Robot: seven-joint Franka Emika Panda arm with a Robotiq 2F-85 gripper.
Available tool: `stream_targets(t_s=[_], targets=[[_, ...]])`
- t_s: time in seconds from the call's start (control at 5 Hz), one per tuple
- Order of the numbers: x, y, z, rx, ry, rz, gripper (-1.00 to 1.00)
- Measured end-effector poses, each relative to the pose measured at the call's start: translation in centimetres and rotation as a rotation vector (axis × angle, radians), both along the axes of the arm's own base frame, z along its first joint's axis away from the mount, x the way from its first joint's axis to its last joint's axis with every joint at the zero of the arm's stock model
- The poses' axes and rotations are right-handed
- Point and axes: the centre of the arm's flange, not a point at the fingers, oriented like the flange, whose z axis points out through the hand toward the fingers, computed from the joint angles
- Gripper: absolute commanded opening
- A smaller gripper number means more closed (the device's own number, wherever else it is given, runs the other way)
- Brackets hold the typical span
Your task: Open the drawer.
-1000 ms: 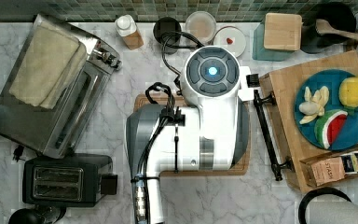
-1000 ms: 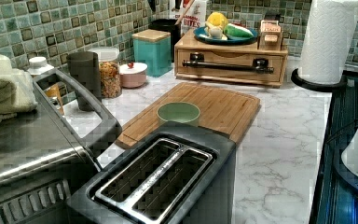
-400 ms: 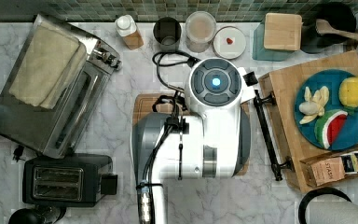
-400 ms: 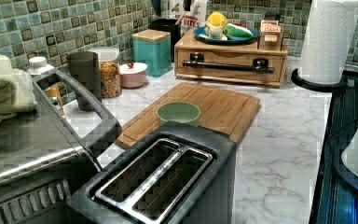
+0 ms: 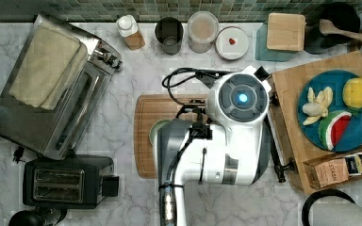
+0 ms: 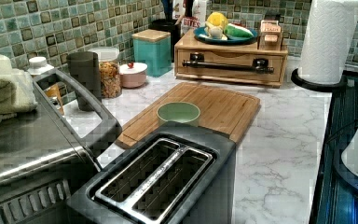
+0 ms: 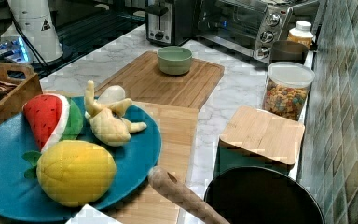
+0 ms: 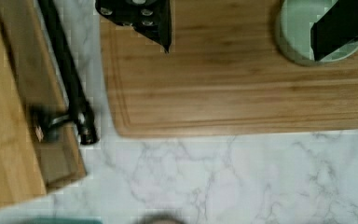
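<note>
One white arm (image 5: 217,146) hangs over the middle of the counter in the top view. One gripper (image 8: 242,23) shows in the wrist view, and its two black fingers (image 8: 156,21) stand wide apart above the one cutting board (image 8: 242,93). One finger crosses in front of the single green bowl (image 6: 178,113), which sits on that board.

The one drawer (image 6: 223,76) is at three o'clock from the arm in the top view. In the left view it is at one to two o'clock from the bowl, and its front looks flush with the wooden box around it. It carries one long black bar handle (image 6: 228,66) on two mounts. In the wrist view the handle runs just beside the board's edge, apart from both fingers.

On top of the box is one blue plate (image 5: 358,134) with three toy fruits on it: a lemon (image 5: 358,92), a banana (image 5: 318,104) and a watermelon slice (image 5: 333,128).

Five containers line the tiled wall at twelve o'clock in the top view: bottle (image 5: 129,30), dark cup (image 5: 168,34), jar (image 5: 202,30), pink pot (image 5: 232,42) and teal canister (image 5: 285,33).

At nine o'clock there is one toaster oven (image 5: 52,113). At seven o'clock there is one two-slot toaster (image 5: 66,181).
</note>
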Motion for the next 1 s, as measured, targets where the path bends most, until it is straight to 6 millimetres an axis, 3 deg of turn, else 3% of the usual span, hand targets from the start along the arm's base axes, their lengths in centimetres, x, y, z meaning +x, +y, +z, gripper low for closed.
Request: stream_targets(t_s=[0.6, 0.8, 1.0], targets=[[-3.7, -9.7, -5.7, -0.111, -0.083, 0.222, 1.0], [-5.2, -11.4, -8.0, -0.158, -0.1, 0.247, 1.0], [-6.5, -11.5, -10.5, -0.141, -0.056, 0.243, 1.0]])
